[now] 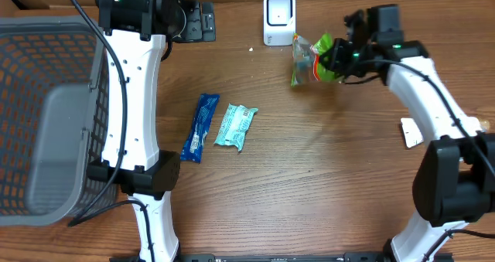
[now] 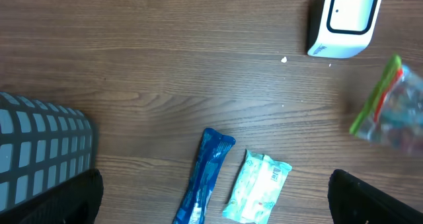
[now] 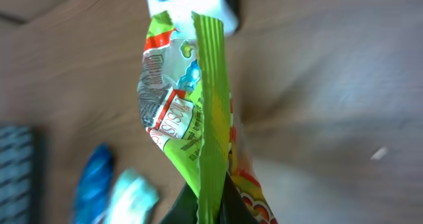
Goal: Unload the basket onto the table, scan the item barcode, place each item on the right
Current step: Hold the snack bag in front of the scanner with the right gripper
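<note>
green bag (image 1: pixel 309 61) at scanner (image 1: pixel 279 18)
right gripper (image 1: pixel 339 59) pinches the bag's end, hanging it beside the scanner at the table (image 1: pixel 309 177) far edge to show its code; left gripper (image 1: pixel 197 22) wide, empty.

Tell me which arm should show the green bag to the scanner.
Right: the right fingers grip the green plastic snack bag beside the white box-shaped scanner; the left fingers stand open, empty.

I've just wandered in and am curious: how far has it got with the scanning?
Pickup looks done: the right jaws are shut on a green snack bag. In hand: it is held beside the white scanner. Left: a scan I cannot confirm; the blue packet and teal packet lie on the table.
</note>
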